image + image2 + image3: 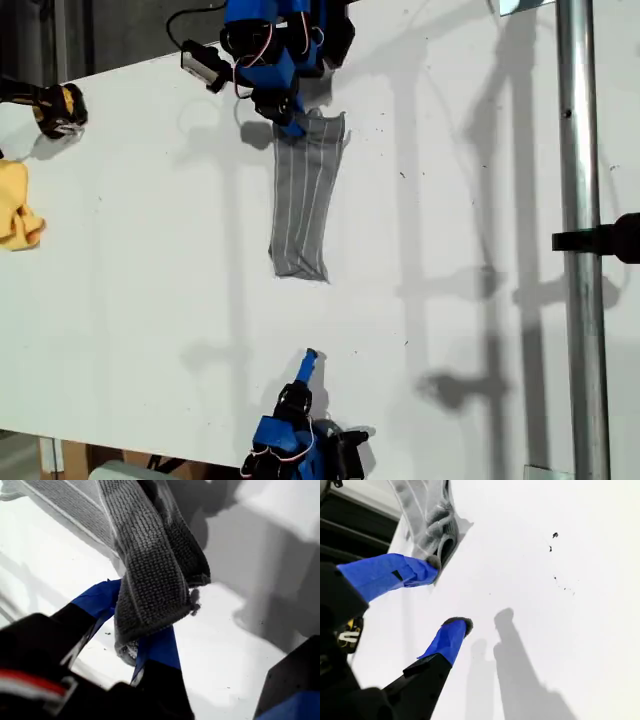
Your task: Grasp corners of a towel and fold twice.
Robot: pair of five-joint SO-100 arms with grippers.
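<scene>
Two grippers, only one has cloth. My first gripper [132, 630] is pinched on one end of the towel [305, 195], at the far side of the desk [150, 250] in the exterior view; the blue fingertips [97, 600] clamp a bunched edge, not clearly a corner. Towel lies as a narrow folded strip running toward the near side, far end lifted. My second gripper [447, 597] is spread, holding nothing, hovering over bare desk, well apart from the towel's near end [300, 268] in the exterior view. Risks: the bunched grip looks shallow, so a pull may slip the cloth out; lifting one end alone may drag or twist the strip and undo the fold; second gripper may miss the near corner or grab only one layer.
</scene>
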